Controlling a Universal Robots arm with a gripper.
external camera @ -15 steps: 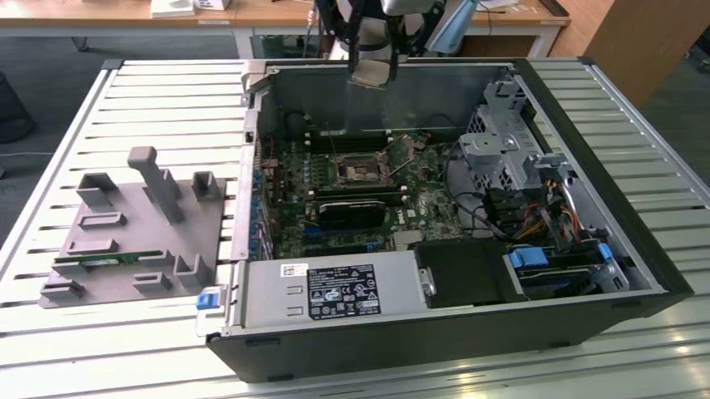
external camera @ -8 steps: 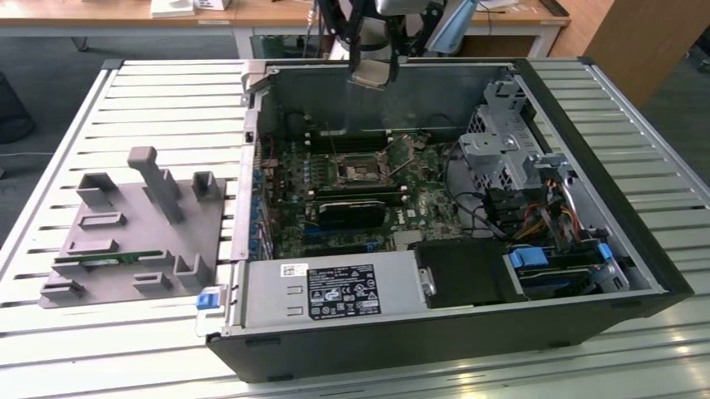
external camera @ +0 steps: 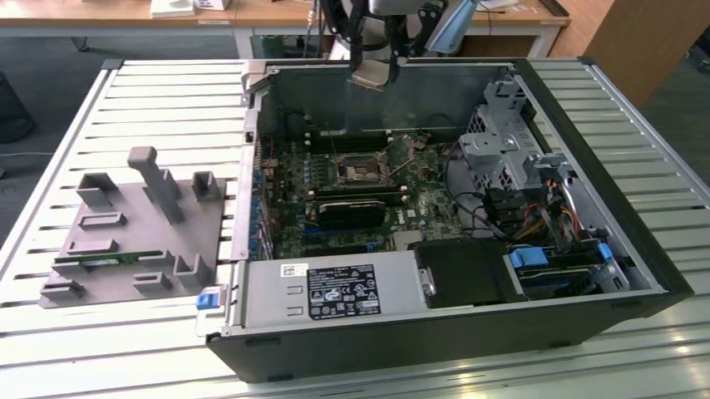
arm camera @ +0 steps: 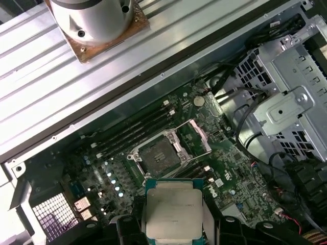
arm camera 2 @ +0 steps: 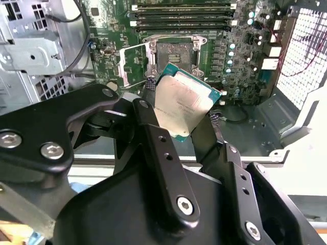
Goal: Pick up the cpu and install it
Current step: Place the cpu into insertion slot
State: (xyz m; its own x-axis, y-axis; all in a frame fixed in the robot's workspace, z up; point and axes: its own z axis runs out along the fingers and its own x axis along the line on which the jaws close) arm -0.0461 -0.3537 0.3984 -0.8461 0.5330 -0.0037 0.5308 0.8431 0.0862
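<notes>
In both wrist views my gripper (arm camera 2: 181,102) (arm camera: 173,219) is shut on the cpu (arm camera 2: 185,104) (arm camera: 172,206), a flat square chip with a dull silver top and a green rim. Black fingers (arm camera 2: 153,132) press on two opposite edges, and the chip is tilted. It hangs in the air above the motherboard, short of the bare socket (arm camera 2: 172,53) (arm camera: 159,155), whose metal load frame (arm camera 2: 135,61) (arm camera: 198,133) is swung up. In the exterior view the gripper (external camera: 371,73) hovers over the far wall of the open computer case (external camera: 621,241), with the socket (external camera: 361,173) below it.
The memory slots beside the socket are empty. A black finned block (external camera: 355,212) lies on the board, with a power supply (external camera: 332,291) in front and a metal drive cage (external camera: 500,150) with cables on the exterior view's right. A grey plastic fixture (external camera: 133,241) stands on the slatted table.
</notes>
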